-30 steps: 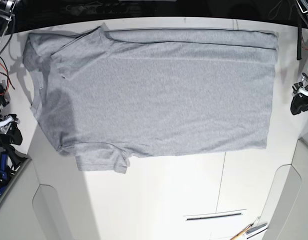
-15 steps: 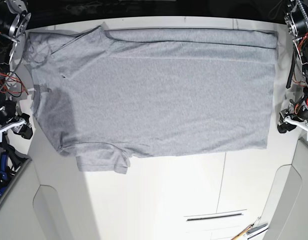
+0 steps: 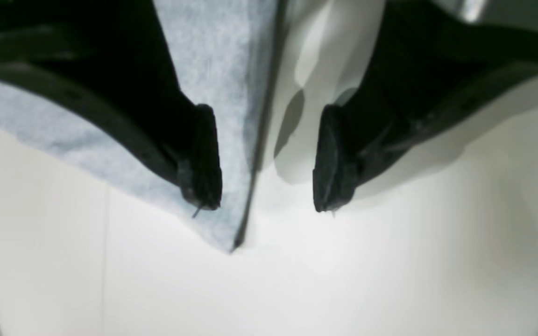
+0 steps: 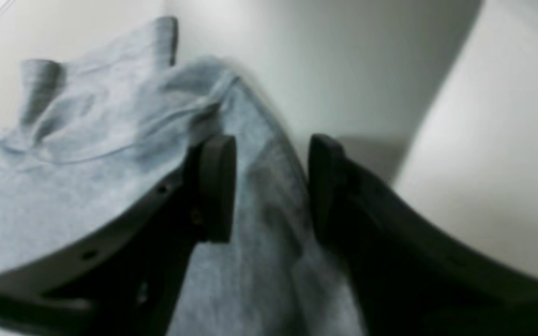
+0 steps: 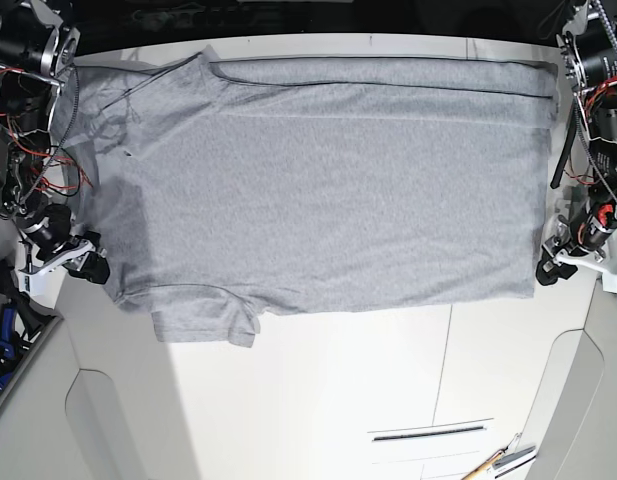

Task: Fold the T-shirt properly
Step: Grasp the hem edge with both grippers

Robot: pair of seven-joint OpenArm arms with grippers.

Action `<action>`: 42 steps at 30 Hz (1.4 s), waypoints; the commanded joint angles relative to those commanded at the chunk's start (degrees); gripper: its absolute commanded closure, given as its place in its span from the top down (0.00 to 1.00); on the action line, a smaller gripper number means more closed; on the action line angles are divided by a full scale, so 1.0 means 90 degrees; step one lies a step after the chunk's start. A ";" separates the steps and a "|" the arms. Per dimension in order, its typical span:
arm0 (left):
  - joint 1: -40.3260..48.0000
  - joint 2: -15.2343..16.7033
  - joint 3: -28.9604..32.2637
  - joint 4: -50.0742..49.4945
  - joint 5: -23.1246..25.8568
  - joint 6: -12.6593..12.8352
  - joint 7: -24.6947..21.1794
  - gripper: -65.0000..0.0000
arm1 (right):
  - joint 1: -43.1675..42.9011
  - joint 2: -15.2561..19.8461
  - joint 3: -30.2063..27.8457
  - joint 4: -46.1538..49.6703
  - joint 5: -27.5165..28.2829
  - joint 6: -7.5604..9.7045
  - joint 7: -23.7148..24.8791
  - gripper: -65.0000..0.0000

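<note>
Base view: the shirt (image 5: 328, 180) is spread flat, plain side up, across the far half of the white table (image 5: 318, 400). The collar end is turned toward the view's left, the hem toward the right. One sleeve (image 5: 203, 322) is laid out at the near left edge; the far long edge is folded over in a narrow band. Light creases are seen near the collar.

The left gripper (image 5: 548, 270) is placed at the near hem corner, on the view's right. In the left wrist view, this gripper (image 3: 264, 186) is seen with its black fingers (image 3: 201, 158) spread apart, nothing between them but the shirt (image 3: 222, 70) edge and bare table (image 3: 297, 280). The hem corner is pointed down between the fingers; one finger is over cloth, the other over table. Contact with the cloth cannot be told.

The right gripper (image 5: 88, 268) is placed at the shirt's left edge, close to the near sleeve. In the right wrist view, the gripper (image 4: 271, 186) is seen parted, a strip of shirt (image 4: 87, 154) edge lying in the gap, not pinched. Bunched folds are seen beyond the fingers (image 4: 215, 186). The picture is blurred.

A pen-like thing (image 5: 493, 463) is left at the table's near edge.
</note>
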 joint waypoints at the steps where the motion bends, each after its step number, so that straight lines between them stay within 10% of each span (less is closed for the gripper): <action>1: 0.0000 0.0041 0.0000 0.0000 0.0027 0.0000 0.0000 0.55 | 0.0000 -0.0036 0.0000 0.0000 -0.0002 0.0024 0.0000 0.40; 22: -0.0068 0.0206 0.0726 0.0000 0.0044 0.0000 0.0138 0.54 | 0.0209 -0.0102 0.0000 0.0002 0.0066 0.0041 -0.0063 0.39; 32: -0.0068 0.0204 0.0724 0.0000 0.0044 0.0000 0.0141 0.31 | 0.0211 -0.0068 0.0000 0.0000 0.0066 0.0044 -0.0049 0.39; 38: -0.0068 0.0204 0.0724 0.0000 0.0044 0.0000 0.0141 0.00 | 0.0209 -0.0085 -0.0187 0.0000 0.0073 0.0044 -0.0051 0.39; 42: -0.0068 0.0202 0.0724 0.0000 0.0046 0.0000 0.0143 0.00 | 0.0211 -0.0083 -0.0775 0.0002 0.0068 0.0044 -0.0049 0.39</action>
